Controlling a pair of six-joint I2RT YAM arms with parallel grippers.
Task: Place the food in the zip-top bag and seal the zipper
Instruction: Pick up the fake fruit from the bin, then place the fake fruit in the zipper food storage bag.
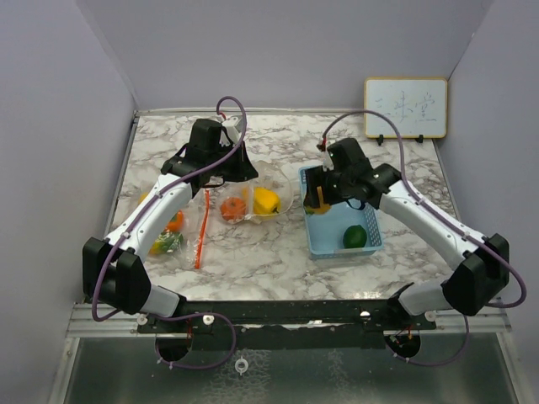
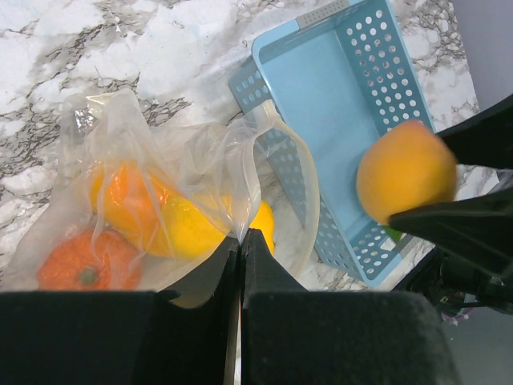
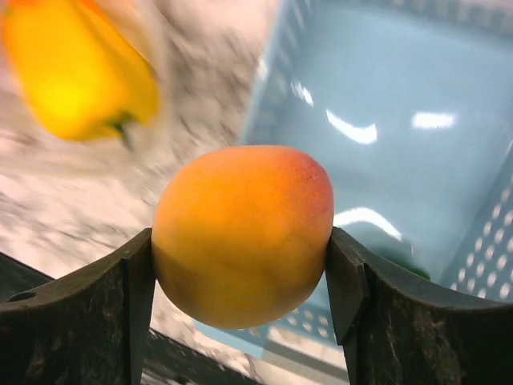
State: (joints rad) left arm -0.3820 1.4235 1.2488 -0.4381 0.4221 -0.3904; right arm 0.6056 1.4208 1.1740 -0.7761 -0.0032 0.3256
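A clear zip-top bag (image 1: pixel 221 220) lies on the marble table. My left gripper (image 1: pixel 229 175) is shut on the bag's film (image 2: pixel 240 228) and holds its mouth open. Inside it lie a yellow pepper (image 1: pixel 266 200), an orange-red fruit (image 1: pixel 234 208) and an orange (image 2: pixel 120 196). My right gripper (image 1: pixel 317 200) is shut on an orange-red round fruit (image 3: pixel 244 233) above the left end of the blue basket (image 1: pixel 370 244). That fruit also shows in the left wrist view (image 2: pixel 405 171). A green piece (image 1: pixel 354 236) lies in the basket.
An orange (image 1: pixel 174 220) and a green-yellow piece (image 1: pixel 166 242) lie partly under my left arm in a separate bag with a red zipper strip. A small whiteboard (image 1: pixel 405 107) stands at the back right. Grey walls enclose the table on three sides.
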